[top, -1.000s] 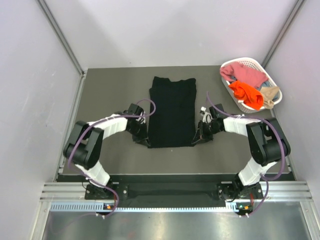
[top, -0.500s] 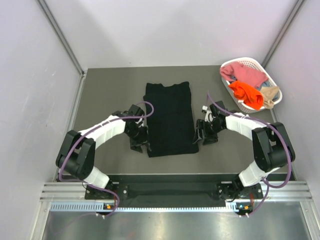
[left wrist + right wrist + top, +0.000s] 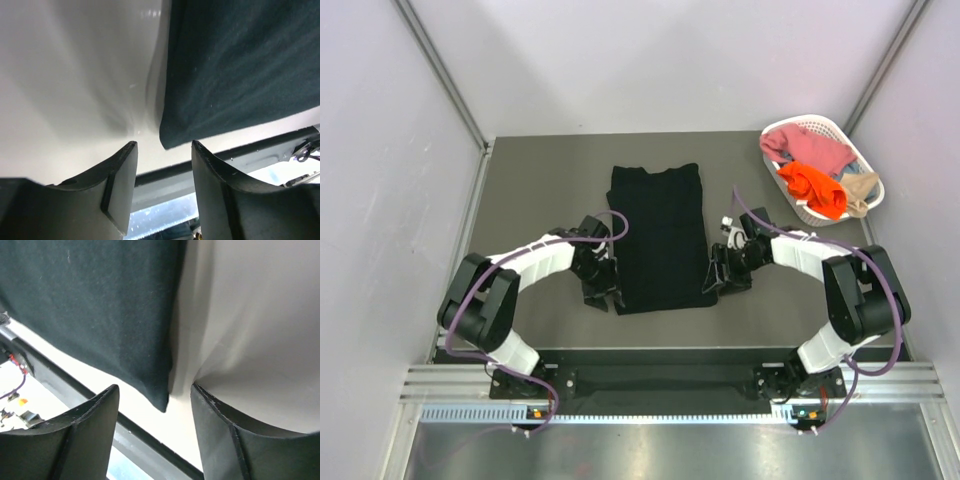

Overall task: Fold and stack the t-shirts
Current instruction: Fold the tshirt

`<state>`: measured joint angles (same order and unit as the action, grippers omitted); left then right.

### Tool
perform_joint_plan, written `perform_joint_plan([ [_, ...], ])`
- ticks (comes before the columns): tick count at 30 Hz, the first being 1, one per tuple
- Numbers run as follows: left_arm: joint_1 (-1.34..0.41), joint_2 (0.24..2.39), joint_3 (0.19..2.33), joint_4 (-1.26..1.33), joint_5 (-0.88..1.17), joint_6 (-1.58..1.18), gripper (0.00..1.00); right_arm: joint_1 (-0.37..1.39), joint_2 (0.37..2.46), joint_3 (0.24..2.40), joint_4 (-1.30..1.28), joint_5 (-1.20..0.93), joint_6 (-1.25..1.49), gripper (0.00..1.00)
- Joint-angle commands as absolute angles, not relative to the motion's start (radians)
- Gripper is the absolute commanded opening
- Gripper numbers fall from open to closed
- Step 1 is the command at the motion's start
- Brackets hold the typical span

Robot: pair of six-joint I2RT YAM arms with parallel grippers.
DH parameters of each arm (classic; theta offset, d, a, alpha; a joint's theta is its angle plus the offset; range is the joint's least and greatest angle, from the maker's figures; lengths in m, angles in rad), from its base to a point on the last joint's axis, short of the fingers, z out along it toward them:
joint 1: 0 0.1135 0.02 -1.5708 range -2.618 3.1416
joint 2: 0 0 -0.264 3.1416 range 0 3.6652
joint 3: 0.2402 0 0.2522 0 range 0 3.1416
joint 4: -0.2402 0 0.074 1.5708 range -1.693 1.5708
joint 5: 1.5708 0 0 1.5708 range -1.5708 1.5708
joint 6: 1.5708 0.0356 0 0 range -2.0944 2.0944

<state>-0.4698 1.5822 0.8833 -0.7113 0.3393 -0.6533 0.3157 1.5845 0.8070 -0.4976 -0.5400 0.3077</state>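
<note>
A black t-shirt [image 3: 658, 235] lies flat on the grey table [image 3: 535, 180], folded into a long narrow strip. My left gripper [image 3: 602, 292] sits low at its near left corner, open and holding nothing. In the left wrist view that gripper [image 3: 164, 146] frames the corner of the black shirt [image 3: 240, 65] just beyond its tips. My right gripper [image 3: 718, 278] is at the near right corner, also open and empty. Its wrist view shows the right gripper [image 3: 155, 388] with the black cloth [image 3: 100, 300] corner lying free between the fingers. Pink [image 3: 815, 148], orange [image 3: 812, 188] and beige [image 3: 861, 190] t-shirts lie in the basket.
A white slatted oval basket [image 3: 790, 125] stands at the far right corner of the table. Grey walls close in the left, right and back sides. The table's dark front rail [image 3: 660, 352] runs just on the near side of both grippers.
Both grippers have opened and let go of the black shirt's near corners. The shirt ended up slightly nearer and to the left, lying flat. The arms have barely moved in the last half second.
</note>
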Motion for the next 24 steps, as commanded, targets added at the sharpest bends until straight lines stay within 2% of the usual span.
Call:
perform_joint_plan([
  [1,-0.468,1.591,0.862,-0.615,0.333,-0.647,0.51,0.319,1.604,0.753,-0.430,-0.525,0.272,0.59],
  [5,-0.466,1.612,0.861,-0.568,0.318,-0.630,0.47,0.319,1.620,0.739,-0.388,-0.529,0.281,0.54],
  [10,-0.468,1.612,0.865,-0.540,0.270,-0.614,0.47,0.321,1.609,0.733,-0.365,-0.480,0.273,0.54],
  [24,-0.466,1.689,0.891,-0.497,0.218,-0.594,0.47,0.318,1.647,0.772,-0.374,-0.388,0.253,0.60],
])
